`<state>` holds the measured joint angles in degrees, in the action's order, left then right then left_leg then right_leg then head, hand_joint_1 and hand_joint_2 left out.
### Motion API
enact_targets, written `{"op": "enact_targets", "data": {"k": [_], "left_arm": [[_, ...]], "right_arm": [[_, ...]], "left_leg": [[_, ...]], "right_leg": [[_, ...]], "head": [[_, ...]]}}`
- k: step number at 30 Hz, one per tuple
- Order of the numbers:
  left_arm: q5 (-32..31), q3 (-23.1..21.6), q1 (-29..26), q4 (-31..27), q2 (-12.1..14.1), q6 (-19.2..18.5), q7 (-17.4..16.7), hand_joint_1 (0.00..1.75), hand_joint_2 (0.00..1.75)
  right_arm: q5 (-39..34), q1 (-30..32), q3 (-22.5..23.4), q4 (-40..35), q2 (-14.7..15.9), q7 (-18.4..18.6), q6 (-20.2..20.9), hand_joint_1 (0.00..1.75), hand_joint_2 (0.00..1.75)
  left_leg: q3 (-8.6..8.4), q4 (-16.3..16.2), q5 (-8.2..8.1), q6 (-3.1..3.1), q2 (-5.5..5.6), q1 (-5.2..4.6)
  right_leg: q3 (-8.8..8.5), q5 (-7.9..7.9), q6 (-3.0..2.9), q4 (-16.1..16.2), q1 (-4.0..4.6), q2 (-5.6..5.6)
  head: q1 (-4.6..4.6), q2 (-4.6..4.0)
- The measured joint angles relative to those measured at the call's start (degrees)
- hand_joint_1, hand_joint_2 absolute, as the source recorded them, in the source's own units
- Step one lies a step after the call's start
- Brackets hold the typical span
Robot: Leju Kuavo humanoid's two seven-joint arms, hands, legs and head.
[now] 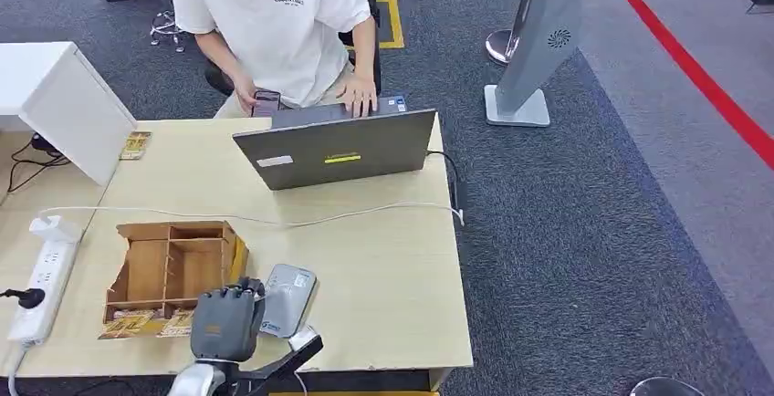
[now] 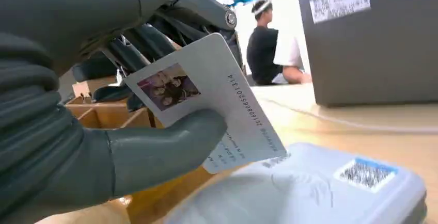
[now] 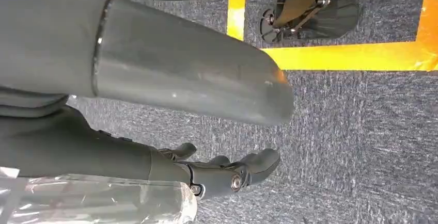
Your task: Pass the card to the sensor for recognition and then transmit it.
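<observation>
In the left wrist view a white card (image 2: 206, 95) with a small photo and a printed number is pinched between the thumb and fingers of my left hand (image 2: 77, 131). The card tilts just above the pale grey sensor box (image 2: 320, 193), apart from it. From the head view, my left hand (image 1: 226, 321) hovers at the table's near edge, beside the sensor (image 1: 290, 297). My right hand (image 3: 129, 152) hangs over the carpet, fingers loosely apart and holding nothing.
A wooden compartment box (image 1: 173, 268) stands left of the sensor with cards (image 1: 132, 325) at its front. A grey laptop (image 1: 333, 148) and a seated person (image 1: 274, 22) are at the far edge. A power strip (image 1: 41, 286) and white cable (image 1: 274, 221) lie nearby.
</observation>
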<state>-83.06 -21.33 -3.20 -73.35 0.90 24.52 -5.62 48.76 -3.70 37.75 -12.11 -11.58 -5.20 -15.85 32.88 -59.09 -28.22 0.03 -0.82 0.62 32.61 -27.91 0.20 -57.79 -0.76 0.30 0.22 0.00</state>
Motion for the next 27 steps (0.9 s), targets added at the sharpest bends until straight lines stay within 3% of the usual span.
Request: {"op": "enact_targets", "data": {"k": [4, 9, 14, 19, 27], "left_arm": [[0.6, -0.3, 0.9, 0.2, 0.2, -2.9, -0.8, 1.75, 1.75], [0.9, -0.5, 1.5, 0.3, 0.6, -3.3, -0.9, 1.75, 1.75], [1.1, -0.5, 1.6, -1.6, 1.6, 0.9, -0.9, 1.75, 1.75], [0.4, 1.2, 3.8, -8.5, 3.2, 4.2, -0.5, 1.75, 1.75], [2.2, 9.8, 15.5, -14.6, 7.2, 7.0, 3.0, 1.75, 1.75]], "right_arm": [[0.0, 0.0, 0.0, 0.0, 0.0, 0.0, 0.2, 0.0, 0.0], [0.5, 0.0, 0.0, 0.0, 0.0, 0.1, 0.2, 0.0, 0.0], [1.2, 0.0, 0.0, 0.0, 0.0, 0.4, 0.1, 0.0, 0.0], [2.4, 0.0, 0.0, 0.0, 0.0, 1.0, 0.0, 0.0, 0.0], [4.9, -0.5, -0.1, 0.0, 0.0, 1.9, 0.6, 0.0, 0.0]], "left_leg": [[0.0, 0.0, 0.0, 0.0, 0.04, 0.0], [-0.01, 0.0, 0.01, 0.0, 0.04, 0.0], [0.0, 0.0, 0.01, 0.0, 0.04, 0.01], [0.0, 0.0, 0.04, 0.0, 0.07, 0.01], [0.01, 0.0, 0.23, -0.09, 0.14, 0.04]], "right_leg": [[-0.02, 0.0, 0.0, 0.0, 0.0, -0.04], [-0.02, 0.0, 0.0, 0.0, 0.0, -0.05], [-0.02, 0.0, 0.0, 0.0, 0.0, -0.05], [-0.02, 0.02, -0.02, 0.0, 0.01, -0.09], [-0.02, 0.12, -0.15, -0.1, 0.03, -0.14]], "head": [[0.0, 0.0], [0.0, 0.0], [0.0, 0.0], [0.0, 0.0], [-0.02, 0.0]]}}
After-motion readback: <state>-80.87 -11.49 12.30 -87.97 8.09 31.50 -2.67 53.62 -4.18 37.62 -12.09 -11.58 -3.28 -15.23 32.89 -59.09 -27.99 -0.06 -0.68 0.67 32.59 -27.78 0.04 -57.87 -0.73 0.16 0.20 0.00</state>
